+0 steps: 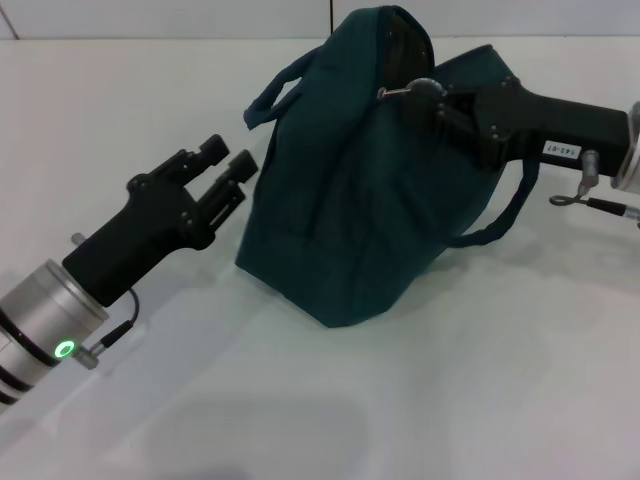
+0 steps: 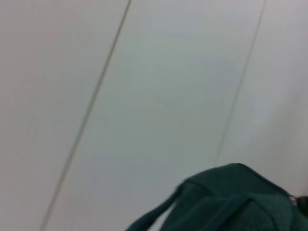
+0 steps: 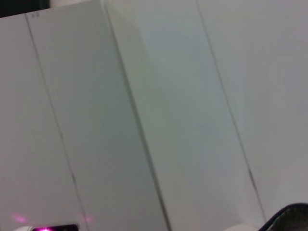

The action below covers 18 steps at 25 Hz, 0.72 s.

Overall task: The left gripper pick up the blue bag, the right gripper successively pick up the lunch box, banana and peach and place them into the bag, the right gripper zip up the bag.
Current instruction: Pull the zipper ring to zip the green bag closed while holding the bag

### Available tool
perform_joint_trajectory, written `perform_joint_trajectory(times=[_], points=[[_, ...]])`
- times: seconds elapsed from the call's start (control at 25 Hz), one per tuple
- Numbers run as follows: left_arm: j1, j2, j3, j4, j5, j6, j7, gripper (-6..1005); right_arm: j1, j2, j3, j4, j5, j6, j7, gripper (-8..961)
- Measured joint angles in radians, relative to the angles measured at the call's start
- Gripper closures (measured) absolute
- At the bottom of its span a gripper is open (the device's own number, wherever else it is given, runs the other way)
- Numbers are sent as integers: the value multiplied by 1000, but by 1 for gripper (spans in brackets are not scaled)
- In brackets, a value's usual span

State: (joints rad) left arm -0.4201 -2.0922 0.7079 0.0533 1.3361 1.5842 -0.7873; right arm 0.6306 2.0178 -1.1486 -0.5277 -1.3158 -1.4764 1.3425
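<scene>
On the left, the left end effector hovers low over the white bench, its fingers slightly spread and holding nothing, the tips just beside the bag's left side without touching it. The blue bag stands upright mid-bench (one handle loop arching at its upper left, another hanging down its right side). On the right, the right end effector reaches in at the bag's top edge, fingers pressed together on the metal zipper pull.
</scene>
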Motion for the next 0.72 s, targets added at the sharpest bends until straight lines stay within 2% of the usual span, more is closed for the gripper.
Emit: perform_joint_trajectory(times=[0.12, 0.36, 0.72], points=[[-16, 0, 11, 28, 45, 6, -43, 638, -13, 1, 16, -6, 6, 1, -2, 944], [-43, 1, 80, 66, 69, 27, -97, 497, -16, 0, 15, -8, 9, 1, -6, 944], [-51, -4, 93, 62, 70, 4, -108, 495, -13, 3, 10, -6, 9, -1, -16, 944]])
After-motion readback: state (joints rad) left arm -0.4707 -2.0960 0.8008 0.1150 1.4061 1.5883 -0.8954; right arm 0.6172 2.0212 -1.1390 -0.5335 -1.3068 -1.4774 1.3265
